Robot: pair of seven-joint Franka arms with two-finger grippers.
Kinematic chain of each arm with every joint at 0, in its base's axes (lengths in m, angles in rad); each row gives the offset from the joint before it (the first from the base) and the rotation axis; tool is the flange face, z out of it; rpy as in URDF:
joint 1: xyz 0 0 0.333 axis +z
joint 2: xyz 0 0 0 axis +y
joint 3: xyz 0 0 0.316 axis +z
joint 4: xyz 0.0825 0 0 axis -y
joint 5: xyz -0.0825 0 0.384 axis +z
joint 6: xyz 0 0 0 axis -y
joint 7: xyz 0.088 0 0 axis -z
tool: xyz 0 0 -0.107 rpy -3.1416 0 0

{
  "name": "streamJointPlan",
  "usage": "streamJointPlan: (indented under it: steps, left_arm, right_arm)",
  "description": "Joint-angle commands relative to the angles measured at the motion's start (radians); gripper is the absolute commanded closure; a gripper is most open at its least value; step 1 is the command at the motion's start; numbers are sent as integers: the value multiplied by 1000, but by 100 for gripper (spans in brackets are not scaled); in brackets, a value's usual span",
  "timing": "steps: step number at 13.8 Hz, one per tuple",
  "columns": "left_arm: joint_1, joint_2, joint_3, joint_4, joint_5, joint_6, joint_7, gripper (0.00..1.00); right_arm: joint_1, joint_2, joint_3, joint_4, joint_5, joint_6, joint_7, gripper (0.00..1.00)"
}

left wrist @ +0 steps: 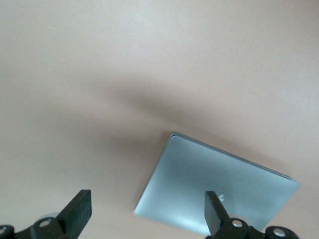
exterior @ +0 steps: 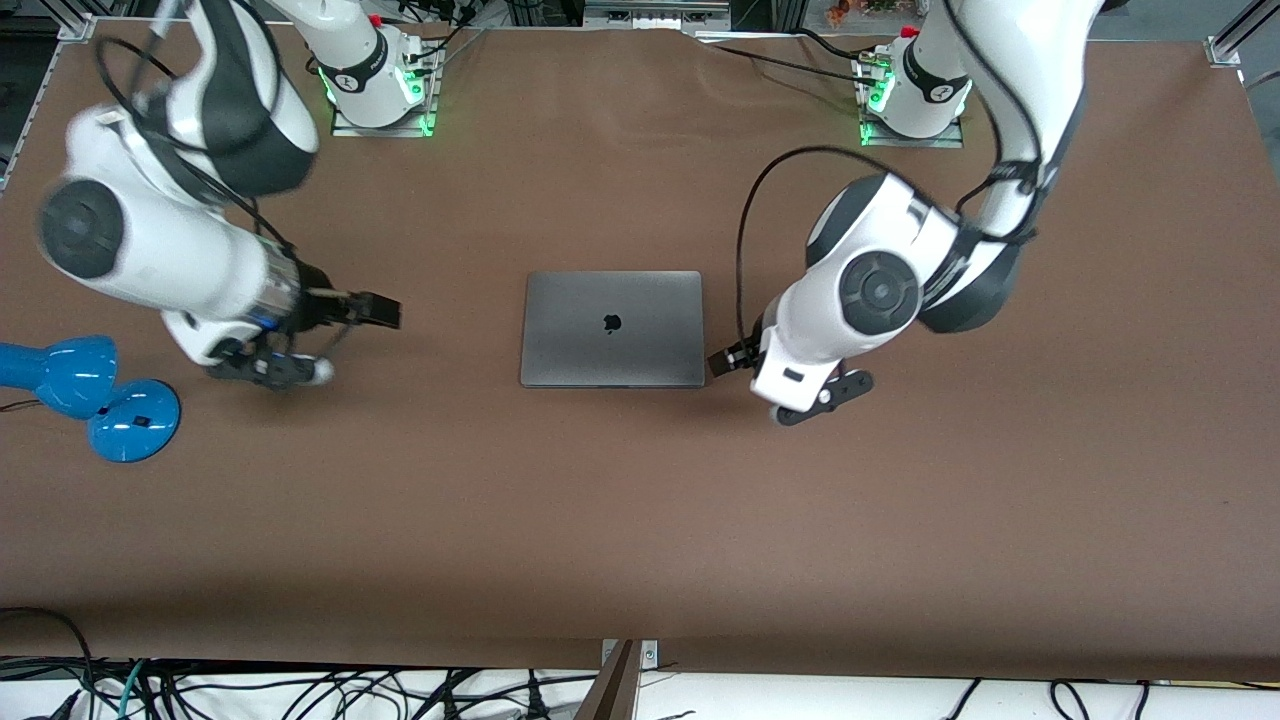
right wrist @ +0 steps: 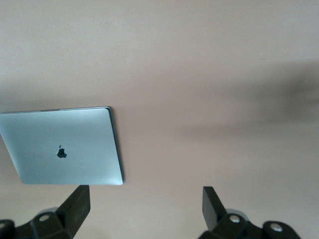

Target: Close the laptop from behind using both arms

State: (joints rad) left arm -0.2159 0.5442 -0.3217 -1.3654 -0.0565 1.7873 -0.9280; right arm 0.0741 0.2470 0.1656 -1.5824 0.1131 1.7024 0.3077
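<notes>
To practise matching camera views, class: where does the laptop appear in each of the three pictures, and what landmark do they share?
Front view: the laptop lies closed, flat at the table's middle, between the two grippers.
Left wrist view: the laptop sits low in the picture, partly hidden by one finger.
Right wrist view: the laptop lies at the picture's edge, above one finger.
Shared landmark: the dark logo on the lid.

My tabletop is covered in plain brown. A glossy blue desk lamp lies on it at the right arm's end, its round base nearer the front camera than its rounded head. Black cables tangle along the floor by the tabletop's near edge.
</notes>
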Motion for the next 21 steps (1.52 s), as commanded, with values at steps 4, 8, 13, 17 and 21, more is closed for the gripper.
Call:
streamJointPlan:
  steps: [4, 8, 13, 17, 21]
  left_arm:
    - [206, -281, -10, -58, 17, -297, 292, 0]
    - [299, -501, -8, -204, 20, -296, 457, 0]
    - [325, -644, -4, -349, 23, -299, 595, 0]
    - [387, -646, 4, -350, 30, -298, 766, 0]
    - [242, -644, 197, -337, 52, -319, 880, 0]
  right_arm:
    - [-49, -147, -28, -34, -73, -59, -6, 0]
    - [-66, -205, -66, -31, -171, -87, -169, 0]
    - [-68, -265, -98, -34, -159, -174, -180, 0]
    - [-80, -287, -110, -50, -153, -198, -225, 0]
    - [-83, -299, -110, -50, -128, -257, -225, 0]
